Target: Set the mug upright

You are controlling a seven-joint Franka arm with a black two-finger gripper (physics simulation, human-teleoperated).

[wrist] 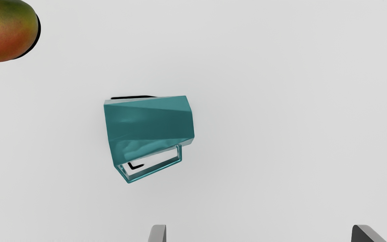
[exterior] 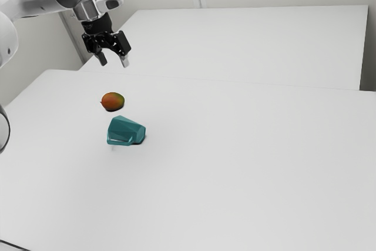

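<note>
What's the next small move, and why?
Probably ease the jaws across toward the mug before lowering: they stand open, high above the table, and the mug lies on its side, off-centre from the gap between them.

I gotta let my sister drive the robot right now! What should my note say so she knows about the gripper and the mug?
Gripper: open, empty, up above the table.
Mug: teal, lying on its side on the table, handle on the side away from the mango.
Done: the mug is not grasped or upright yet.
Left: go to the mug, grip it, turn it upright, set it down and let go. Probably best to steer clear of the mango.
</note>
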